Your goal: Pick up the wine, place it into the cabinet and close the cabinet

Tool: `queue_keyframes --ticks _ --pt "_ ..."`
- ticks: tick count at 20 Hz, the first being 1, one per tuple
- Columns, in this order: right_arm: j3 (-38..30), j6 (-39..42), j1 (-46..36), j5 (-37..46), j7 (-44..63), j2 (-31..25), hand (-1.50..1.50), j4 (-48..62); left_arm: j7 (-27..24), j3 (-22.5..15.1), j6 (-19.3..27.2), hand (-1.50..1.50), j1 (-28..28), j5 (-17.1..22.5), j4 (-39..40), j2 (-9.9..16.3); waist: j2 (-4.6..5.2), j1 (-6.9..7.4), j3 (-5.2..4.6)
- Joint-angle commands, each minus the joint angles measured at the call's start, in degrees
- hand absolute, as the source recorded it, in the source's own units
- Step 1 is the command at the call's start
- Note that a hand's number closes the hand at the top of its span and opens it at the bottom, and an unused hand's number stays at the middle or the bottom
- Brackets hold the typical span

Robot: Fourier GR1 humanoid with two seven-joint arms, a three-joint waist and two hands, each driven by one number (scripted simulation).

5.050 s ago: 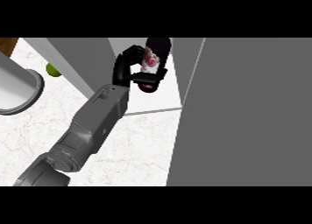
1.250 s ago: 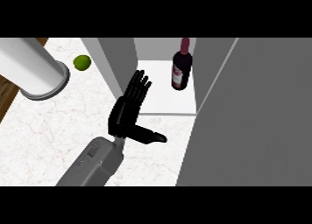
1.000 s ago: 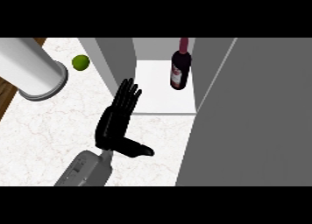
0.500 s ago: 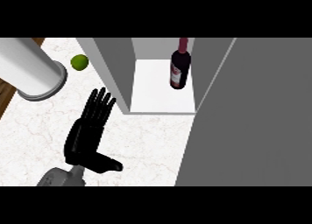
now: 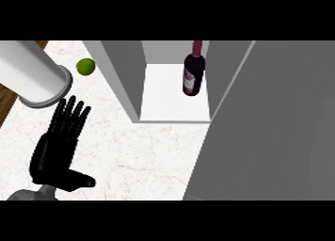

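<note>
Head view: the wine (image 5: pixel 192 75) is seen standing upright inside the open cabinet (image 5: pixel 176 107); the left hand (image 5: pixel 58 143) is held flat over the counter (image 5: pixel 142 155), fingers straight, nothing grasped

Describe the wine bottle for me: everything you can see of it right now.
The wine bottle is dark glass with a reddish neck top and a pale pinkish label on its body. It stands upright on the white floor of the open cabinet, toward the back right, close to the right wall. Only the cabinet floor touches it; no hand is near it.
</note>
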Motion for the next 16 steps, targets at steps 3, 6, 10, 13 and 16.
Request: queue_keyframes --ticks 3,6,10,13,16 --pt "5.54 0.25 0.20 0.91 5.91 1.99 1.50 -12.67 0.73 4.26 -2.30 -1.50 3.10 2.81 -2.68 3.42 -0.12 -0.24 -0.02" --pt "6.02 0.51 -3.36 -0.52 8.51 5.37 1.50 -10.41 1.44 6.27 -6.06 -1.50 2.67 4.05 -1.32 6.49 0.12 0.49 -0.10" --pt "4.85 1.25 -5.75 -1.18 10.64 5.13 1.50 -12.39 0.81 8.54 -9.29 -1.50 4.11 5.16 -0.32 8.75 0.15 0.94 -0.20" --pt "4.84 2.63 -8.33 -3.24 10.94 7.53 1.50 -9.17 2.59 9.96 -10.42 -1.50 2.44 6.92 0.60 9.79 0.43 0.96 -0.15" --pt "6.27 1.75 -9.07 -2.32 10.91 10.19 1.50 -8.81 3.72 11.31 -11.46 -1.50 3.25 8.54 -0.73 11.59 0.19 1.43 -0.22"
